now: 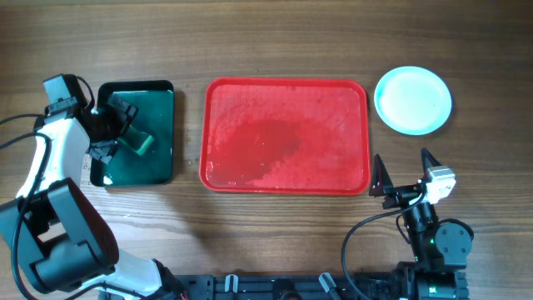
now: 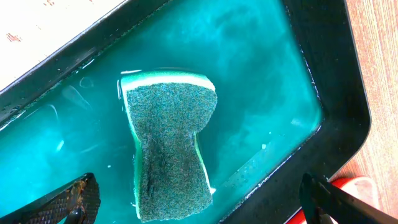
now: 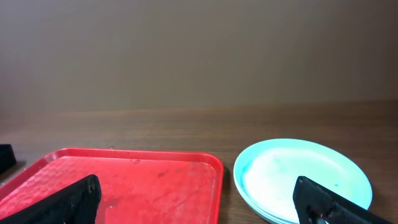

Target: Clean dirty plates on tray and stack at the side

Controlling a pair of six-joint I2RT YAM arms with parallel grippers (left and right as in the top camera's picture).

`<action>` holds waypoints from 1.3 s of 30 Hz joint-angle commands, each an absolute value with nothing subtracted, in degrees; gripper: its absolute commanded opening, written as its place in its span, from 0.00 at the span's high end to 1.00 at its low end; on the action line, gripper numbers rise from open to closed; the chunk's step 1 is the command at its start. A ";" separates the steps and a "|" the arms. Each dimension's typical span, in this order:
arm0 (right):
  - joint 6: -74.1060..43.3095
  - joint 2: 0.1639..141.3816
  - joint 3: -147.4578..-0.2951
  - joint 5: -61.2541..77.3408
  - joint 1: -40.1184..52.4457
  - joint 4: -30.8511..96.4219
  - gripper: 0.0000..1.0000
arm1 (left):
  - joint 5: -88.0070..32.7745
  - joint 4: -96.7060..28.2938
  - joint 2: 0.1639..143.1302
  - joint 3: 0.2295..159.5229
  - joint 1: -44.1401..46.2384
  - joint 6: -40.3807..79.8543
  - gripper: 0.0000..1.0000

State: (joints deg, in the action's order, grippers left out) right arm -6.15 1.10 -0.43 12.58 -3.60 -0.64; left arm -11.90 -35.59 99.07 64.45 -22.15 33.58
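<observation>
The red tray [image 1: 286,133] lies in the middle of the table with no plate on it; it also shows in the right wrist view [image 3: 124,180]. The plates [image 1: 413,100] sit in a stack on the table to its right, pale aqua on top, and show in the right wrist view [image 3: 305,177]. My right gripper [image 1: 404,171] is open and empty, near the tray's front right corner. My left gripper [image 1: 112,129] is open over the dark green tray [image 1: 158,158], its fingers wide on either side of a green sponge [image 2: 171,149] lying in teal water.
The dark green tray with black rim [image 2: 336,118] stands left of the red tray. Wet film shows on the red tray's floor. Bare wooden table lies along the far side and the front.
</observation>
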 commanded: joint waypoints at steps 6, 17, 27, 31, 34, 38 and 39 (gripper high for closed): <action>-6.57 0.21 -0.30 12.43 -4.03 -0.86 0.00 | -12.16 -35.38 99.39 64.40 -22.35 33.47 0.00; -6.57 0.21 -0.30 12.43 -4.03 -0.86 0.00 | -12.14 -35.40 99.53 64.40 -22.35 33.47 0.00; -6.55 0.21 -0.30 12.43 -4.03 -0.86 0.00 | -11.51 -33.63 81.76 61.87 -14.74 24.91 0.00; -6.55 0.21 -0.30 12.43 -4.05 -0.89 0.00 | -11.53 -27.38 67.85 53.52 -6.07 13.58 0.00; -6.57 0.21 -0.30 12.43 -4.05 -0.89 0.00 | -11.49 -22.09 54.15 43.86 -1.10 8.71 0.00; -6.57 0.21 -0.30 12.43 -4.03 -0.86 0.00 | -11.49 -15.79 35.86 30.72 -0.10 7.68 0.00; -6.55 0.21 -0.30 12.43 -4.03 -0.89 0.00 | -11.51 -13.72 30.68 26.41 -0.12 7.68 0.00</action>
State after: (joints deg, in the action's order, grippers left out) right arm -6.17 0.73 -0.43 12.58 -3.60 -0.69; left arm -11.81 -16.40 39.94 34.39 -0.36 10.24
